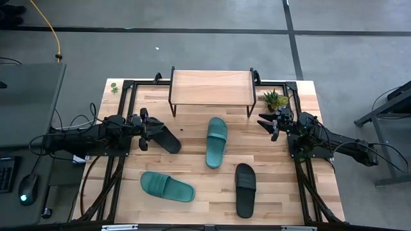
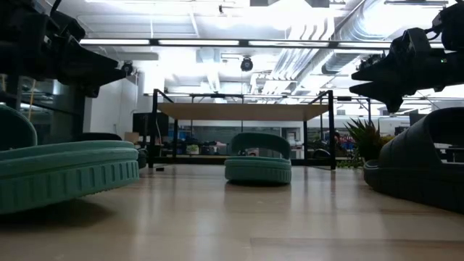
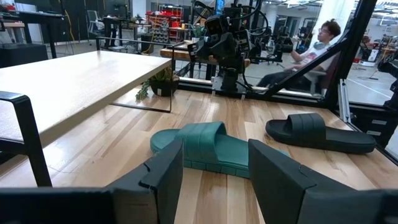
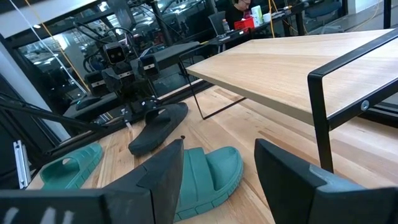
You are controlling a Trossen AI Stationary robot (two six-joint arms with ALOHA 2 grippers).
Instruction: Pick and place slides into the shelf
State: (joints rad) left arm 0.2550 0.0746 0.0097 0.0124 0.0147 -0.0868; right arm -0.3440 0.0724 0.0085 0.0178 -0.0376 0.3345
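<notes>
**Both grippers open, all four slides on surface**

Left gripper point(image 1: 146, 126) jaws apart, empty, well above black slide point(image 1: 164, 137). Right gripper point(image 1: 272, 122) jaws apart, empty, near plant point(image 1: 275, 99). Teal slide point(image 1: 216, 142) mid-surface before shelf point(image 1: 210, 87); second teal slide point(image 1: 167, 187) and second black slide point(image 1: 245, 189) nearer front edge. Shelf top bare.

Grey floor point(image 1: 192, 48) with dark seams — bright ceiling lights point(image 2: 217, 42).
</notes>
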